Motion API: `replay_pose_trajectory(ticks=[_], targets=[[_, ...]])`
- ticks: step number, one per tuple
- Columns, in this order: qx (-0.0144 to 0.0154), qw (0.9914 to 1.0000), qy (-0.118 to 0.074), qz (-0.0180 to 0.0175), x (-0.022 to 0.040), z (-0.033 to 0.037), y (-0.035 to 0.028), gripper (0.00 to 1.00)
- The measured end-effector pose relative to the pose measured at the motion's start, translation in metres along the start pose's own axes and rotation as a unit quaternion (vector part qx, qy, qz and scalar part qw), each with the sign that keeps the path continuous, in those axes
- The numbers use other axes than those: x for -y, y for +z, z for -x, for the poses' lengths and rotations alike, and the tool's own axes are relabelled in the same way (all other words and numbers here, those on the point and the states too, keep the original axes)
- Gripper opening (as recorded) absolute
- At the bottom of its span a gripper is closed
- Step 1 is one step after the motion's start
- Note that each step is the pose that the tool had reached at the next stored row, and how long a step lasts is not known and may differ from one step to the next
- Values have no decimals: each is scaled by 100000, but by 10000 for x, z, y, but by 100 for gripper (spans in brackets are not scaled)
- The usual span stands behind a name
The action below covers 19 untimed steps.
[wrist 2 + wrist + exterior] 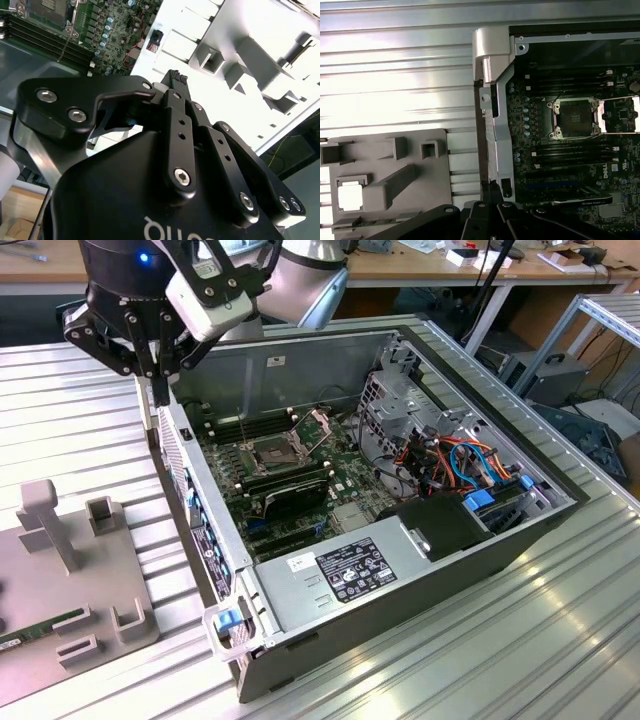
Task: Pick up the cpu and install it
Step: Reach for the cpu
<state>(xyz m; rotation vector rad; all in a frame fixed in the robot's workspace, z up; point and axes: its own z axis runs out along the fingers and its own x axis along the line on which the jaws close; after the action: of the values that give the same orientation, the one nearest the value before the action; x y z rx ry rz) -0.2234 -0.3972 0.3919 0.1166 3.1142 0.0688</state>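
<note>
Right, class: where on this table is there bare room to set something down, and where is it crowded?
Bare: the ribbed table at the exterior view's right of the case, and the stretch behind the grey tray. Crowded: inside the case and on the tray.

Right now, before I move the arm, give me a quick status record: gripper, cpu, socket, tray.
gripper: shut, holding nothing, over the edge of the open case on the exterior view's left
cpu: lying in a square recess of the grey tray, not yet picked up
socket: frame swung open, no chip inside
grey tray: on the table beside the case
</note>
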Motion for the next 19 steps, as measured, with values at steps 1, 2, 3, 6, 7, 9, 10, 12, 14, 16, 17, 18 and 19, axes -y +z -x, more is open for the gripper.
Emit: replay_pose_trajectory(ticks=[1, 2, 3, 6, 7, 9, 10, 12, 14, 16, 17, 18, 19], targets=[[0, 100000, -2, -1, 1, -13, 0, 11], [1, 100000, -1, 1, 2, -22, -1, 11], [1, 100000, -2, 1, 2, -30, -1, 11], [3, 100000, 3, 2, 4, -55, -1, 11], [3, 100000, 1, 2, 5, -62, -1, 11], [2, 100000, 1, 2, 6, -77, -2, 11], [2, 100000, 2, 1, 6, -82, -2, 11], [-1, 100000, 3, -2, 7, -96, -3, 11], [2, 100000, -1, 3, 8, -108, -3, 11], [5, 100000, -1, 4, 9, -122, -3, 11], [2, 100000, -2, 1, 10, -129, -3, 11], [1, 100000, 2, 2, 10, -134, -3, 11], [1, 100000, 2, 3, 10, -137, -3, 11]])
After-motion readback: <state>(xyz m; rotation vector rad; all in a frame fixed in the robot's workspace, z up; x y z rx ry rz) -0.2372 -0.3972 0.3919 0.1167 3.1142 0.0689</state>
